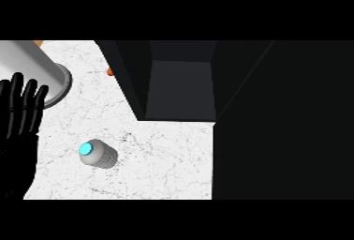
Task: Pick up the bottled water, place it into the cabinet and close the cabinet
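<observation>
While the bottle (97, 154) stands on the white marbled counter (166, 159) near its front edge, toward the left, its cyan cap faces up and its grey body leans slightly down and to the right. White surface surrounds the bottle on all sides; nothing touches it.

Left hand (21, 105): black, at the counter's left edge, fingers straight and pointing up, released and holding nothing. It is apart from the bottle, which lies below and to its right. The dark forearm runs down along the left edge beneath it.

Right hand: shows nowhere in the view.

Cabinet (183, 79): dark, open, set at the counter's back, its interior grey floor visible between two dark side walls. Its front lip ends roughly mid-counter, above and to the right of the bottle. A large black panel (283, 122), seemingly the cabinet's door, covers the whole right side and hides the counter's right edge.

A wide band of bare counter lies between the bottle and the cabinet's opening.

Back-left corner: a large pale cylinder (34, 65) with a grey rim, just beside the left fingertips. A small orange object (109, 71) shows at the cabinet's left wall, mostly hidden.
</observation>
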Controlling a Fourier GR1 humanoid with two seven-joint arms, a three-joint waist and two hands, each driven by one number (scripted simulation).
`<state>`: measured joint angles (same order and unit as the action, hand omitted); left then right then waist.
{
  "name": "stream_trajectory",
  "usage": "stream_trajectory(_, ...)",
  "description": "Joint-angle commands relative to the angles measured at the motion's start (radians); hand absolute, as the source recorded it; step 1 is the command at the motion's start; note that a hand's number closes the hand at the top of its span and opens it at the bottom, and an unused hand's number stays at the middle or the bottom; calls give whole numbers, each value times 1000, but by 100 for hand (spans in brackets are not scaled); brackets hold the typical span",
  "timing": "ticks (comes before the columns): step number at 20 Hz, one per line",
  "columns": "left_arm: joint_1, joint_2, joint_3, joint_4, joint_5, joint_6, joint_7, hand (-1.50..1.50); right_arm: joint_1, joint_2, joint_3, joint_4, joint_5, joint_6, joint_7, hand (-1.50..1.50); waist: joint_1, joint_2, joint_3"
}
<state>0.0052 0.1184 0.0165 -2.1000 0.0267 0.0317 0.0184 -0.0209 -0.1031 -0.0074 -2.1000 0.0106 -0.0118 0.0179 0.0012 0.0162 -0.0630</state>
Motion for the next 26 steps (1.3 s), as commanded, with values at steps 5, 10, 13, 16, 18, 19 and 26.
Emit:
stream_trajectory(5,102,-65,-150,-121,-111,38,37,-150,188,8,49,-156,14,19,50,-150,-7,-21,63)
stream_trajectory(10,202,-117,-374,-136,-3,174,181,-150,252,10,94,-221,-217,112,182,-150,-12,-24,64)
stream_trajectory(13,231,-118,-501,-280,-73,247,301,-150,285,10,112,-289,-226,103,221,-150,-2,-22,64)
stream_trajectory(16,305,-118,-649,-305,-199,303,282,-150,353,-21,54,-396,-309,122,268,-150,-4,-22,64)
stream_trajectory(18,316,-106,-642,-373,-230,294,347,-150,361,-7,66,-369,-303,152,226,-150,-1,-20,64)
stream_trajectory(19,358,-112,-707,-386,-268,314,340,-150,433,-27,36,-461,-334,146,278,-150,-5,-24,64)
stream_trajectory(26,367,-67,-819,-461,-357,385,398,-150,425,-20,23,-480,-356,152,311,-150,6,-26,64)
